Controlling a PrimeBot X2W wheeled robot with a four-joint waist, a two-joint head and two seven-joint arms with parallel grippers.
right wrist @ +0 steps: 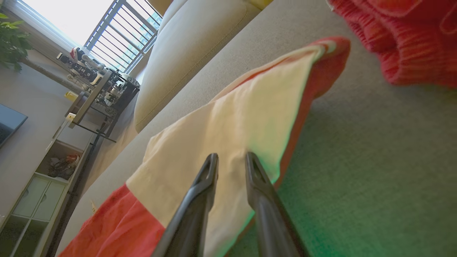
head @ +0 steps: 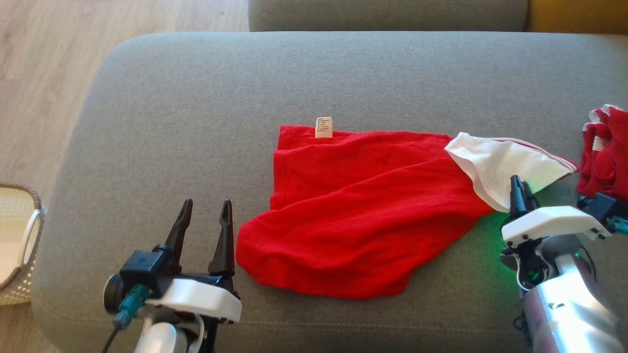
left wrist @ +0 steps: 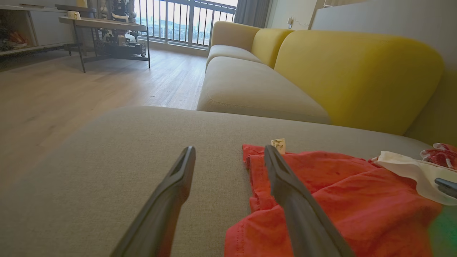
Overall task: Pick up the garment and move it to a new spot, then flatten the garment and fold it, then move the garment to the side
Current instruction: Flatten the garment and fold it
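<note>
The red garment [head: 363, 215] lies spread but rumpled on the grey cushion [head: 196, 122], about mid-cushion and nearer the front edge, with a label [head: 323, 127] sticking up at its far left corner and a white part [head: 500, 162] running off to the right. The left gripper [head: 207, 202] sits just beside the garment's near left edge, apart from the cloth, fingers pointing away from the robot and spread wide, holding nothing; in the left wrist view its right finger overlaps the red cloth while its left finger is over bare cushion. The right gripper [head: 517, 185] is at the near edge of the white part. In the right wrist view its fingers are drawn close with a narrow gap, their tips over the white cloth; whether they pinch it I cannot tell. A second red heap [head: 606, 157] lies at the cushion's right edge, just beyond the white part's tip and apart from it.
</note>
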